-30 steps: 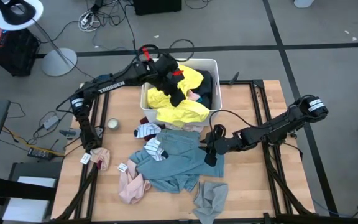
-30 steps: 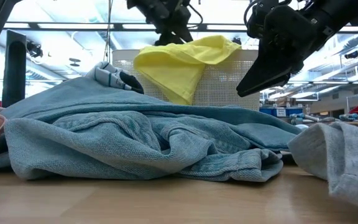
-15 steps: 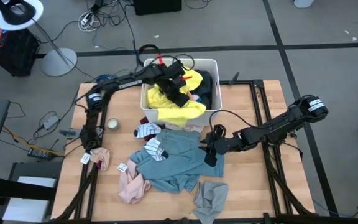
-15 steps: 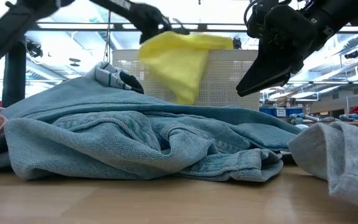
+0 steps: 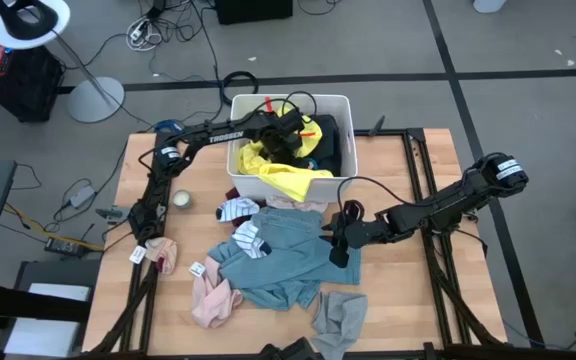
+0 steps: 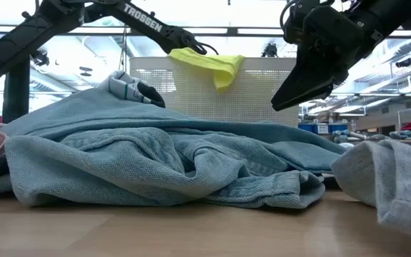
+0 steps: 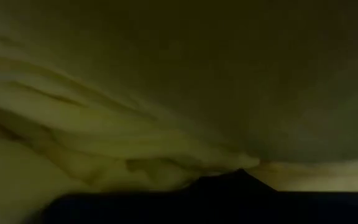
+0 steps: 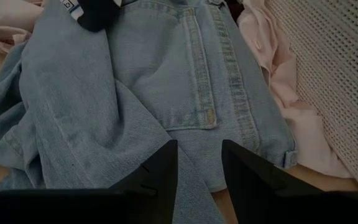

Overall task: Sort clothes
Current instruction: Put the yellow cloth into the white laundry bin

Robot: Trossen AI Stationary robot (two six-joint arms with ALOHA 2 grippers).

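While the left gripper (image 5: 286, 136) reaches into the white bin (image 5: 340, 103) near the top middle of the high view, the sorting step is putting the yellow garment (image 5: 286, 175) away.
Its fingers are buried in yellow cloth, and they are closed; next it likely must let go and lift out; the yellow piece is soft, bright, hanging over the bin's front edge; the right gripper (image 8: 197, 163), fingers apart, hovers over the light blue jeans (image 5: 288, 255) in the middle.

Bright, even — left wrist view (fabric-smothered) dim
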